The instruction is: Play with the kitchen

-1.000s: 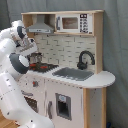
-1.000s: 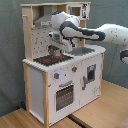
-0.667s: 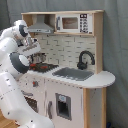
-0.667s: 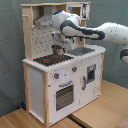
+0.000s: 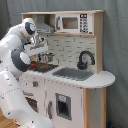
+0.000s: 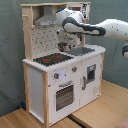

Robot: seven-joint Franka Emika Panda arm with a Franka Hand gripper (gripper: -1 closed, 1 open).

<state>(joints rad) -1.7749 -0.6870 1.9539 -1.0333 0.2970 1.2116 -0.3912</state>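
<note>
A grey curtain hangs behind, and what looks like a wooden table lies underneath.

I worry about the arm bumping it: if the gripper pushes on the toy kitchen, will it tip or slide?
The kitchen probably won't tip: it is wide, boxy and sits flat on the table. A push high up near the hood would lever it more. It may slide a little, since it looks like light wood panels.

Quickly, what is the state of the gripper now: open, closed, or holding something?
Gripper: closed; it hangs over the back of the stovetop of the kitchen, and whether it holds something cannot be told.
</note>
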